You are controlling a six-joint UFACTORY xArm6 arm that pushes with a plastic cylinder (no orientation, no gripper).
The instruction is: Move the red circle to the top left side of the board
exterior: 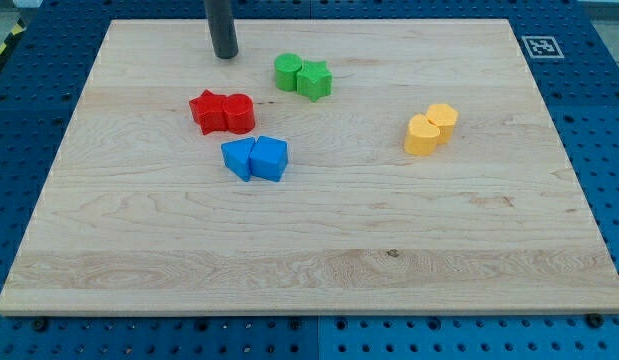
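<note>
A pale wooden board (319, 250) rests on a blue perforated table (599, 100). The red circle (239, 113), showing no long axis, touches the red star (208, 110). My tip (225, 55), a bare rod, stands apart above them, toward the view's top.

Just one camera here, so no second view overlaps it. It sits above the board's (319, 250) bottom edge and looks down at a slant toward the top edge, which shows narrower. It's far enough back to fit nearly the whole board, plus strips of blue pegboard (599, 120) on both sides and along the bottom. My tip (226, 56) lands near the view's top, left of centre, its rod cut off by the frame's top.
</note>
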